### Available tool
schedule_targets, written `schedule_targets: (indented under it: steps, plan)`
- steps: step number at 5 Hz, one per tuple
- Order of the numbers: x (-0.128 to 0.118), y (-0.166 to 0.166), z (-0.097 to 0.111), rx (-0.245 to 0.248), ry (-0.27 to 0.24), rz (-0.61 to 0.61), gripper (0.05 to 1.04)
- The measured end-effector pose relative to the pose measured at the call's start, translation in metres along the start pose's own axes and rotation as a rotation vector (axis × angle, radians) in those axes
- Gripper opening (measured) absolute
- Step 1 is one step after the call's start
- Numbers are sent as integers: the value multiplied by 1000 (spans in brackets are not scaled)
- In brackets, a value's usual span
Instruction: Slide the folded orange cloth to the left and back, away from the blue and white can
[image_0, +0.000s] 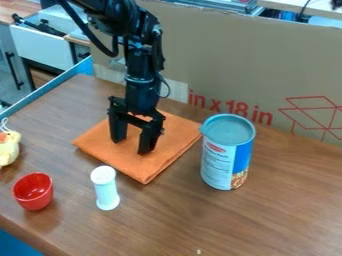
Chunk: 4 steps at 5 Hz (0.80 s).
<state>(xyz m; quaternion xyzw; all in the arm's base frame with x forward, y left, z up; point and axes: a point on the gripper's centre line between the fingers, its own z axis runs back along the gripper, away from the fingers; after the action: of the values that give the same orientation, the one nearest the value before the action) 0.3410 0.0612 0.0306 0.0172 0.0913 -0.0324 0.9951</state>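
We see the black tool (132, 145) with its fingers apart over the folded orange cloth (170, 137), left of the tall can (228, 152) on the bench (174, 220). We think the cloth is light, soft and floppy, so we'd press the open fingers down on its middle and slide it.
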Motion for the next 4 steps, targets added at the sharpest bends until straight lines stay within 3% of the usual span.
schedule_targets:
  steps: [2, 3, 4]
  plan:
    - [11, 15, -3, -12, -33, -17, 1001]
    - [4, 63, -5, -7, -28, 123, 1001]
    - [-5, 103, -8, 15, 12, 240, 1001]
